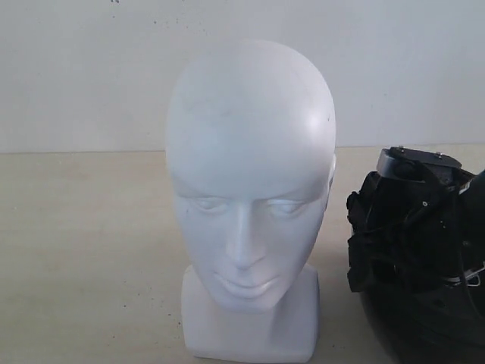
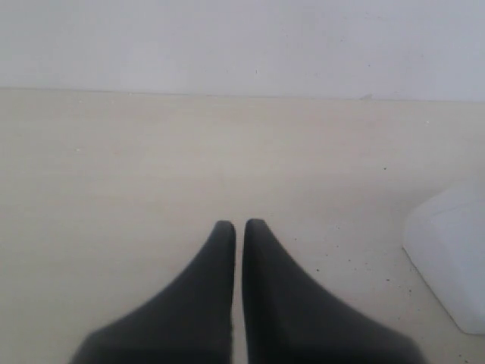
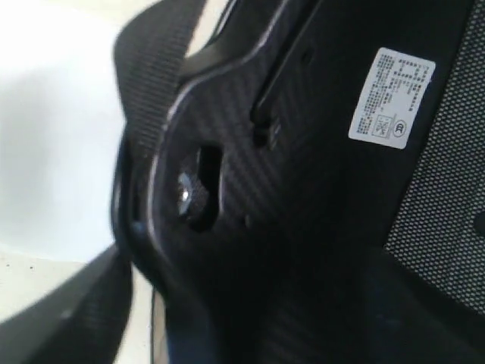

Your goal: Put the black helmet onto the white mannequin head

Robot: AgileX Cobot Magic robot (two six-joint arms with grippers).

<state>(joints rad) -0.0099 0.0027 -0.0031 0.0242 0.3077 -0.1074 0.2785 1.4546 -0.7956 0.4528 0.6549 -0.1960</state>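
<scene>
The white mannequin head (image 1: 250, 205) stands upright in the middle of the exterior view, bare, facing the camera. To its right lies the black helmet (image 1: 432, 334), its dome cut off by the frame's corner, with my right gripper (image 1: 394, 250) on top of it. The right wrist view looks into the helmet (image 3: 303, 189), showing shell, strap and mesh lining. One finger (image 3: 68, 318) stands outside the rim with a pale strip of table between them; the other is lost in the dark. The left gripper (image 2: 239, 225) hangs shut and empty over the table.
The pale beige table (image 1: 83, 250) runs back to a white wall (image 1: 91, 68). The mannequin's square neck base (image 2: 451, 258) shows at the edge of the left wrist view. A white label (image 3: 392, 95) is stuck inside the helmet.
</scene>
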